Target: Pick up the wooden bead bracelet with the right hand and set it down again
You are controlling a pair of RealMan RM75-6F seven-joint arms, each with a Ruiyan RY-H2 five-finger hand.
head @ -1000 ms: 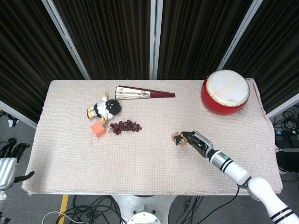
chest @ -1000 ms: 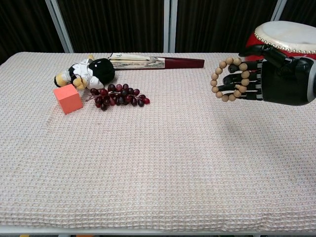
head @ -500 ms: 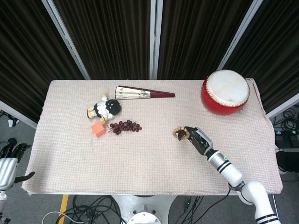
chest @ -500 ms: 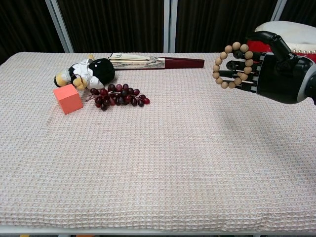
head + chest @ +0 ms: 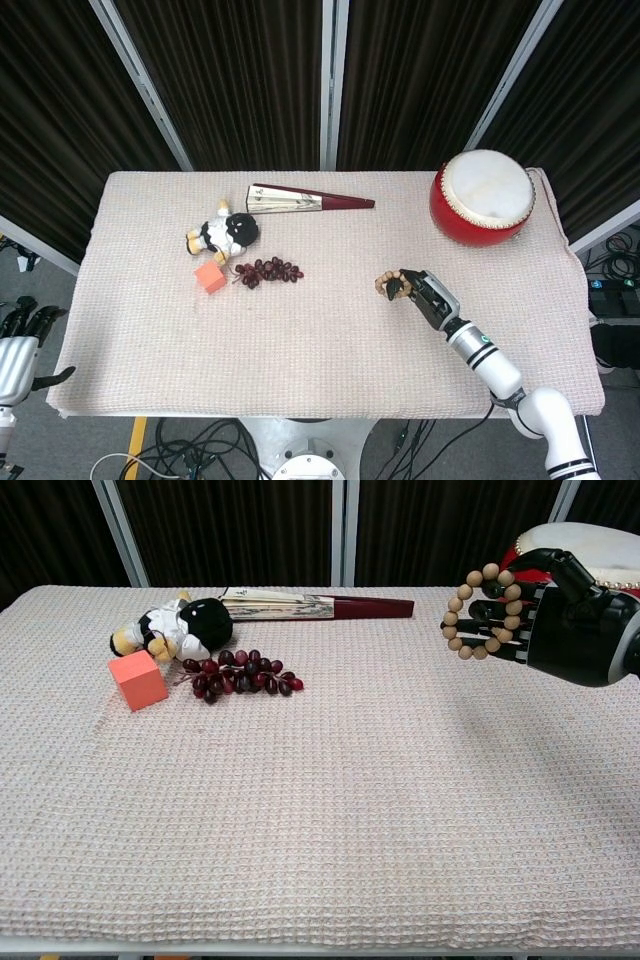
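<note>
Wooden bead bracelet hangs upright above the table, its ring grasped by right hand fingers

Chest view: right hand cut off by right edge; red drum behind it mostly hidden, top cropped. Head view: left hand cut by left edge, fingers spread open. Wooden bead bracelet too small there to resolve beads.
</note>
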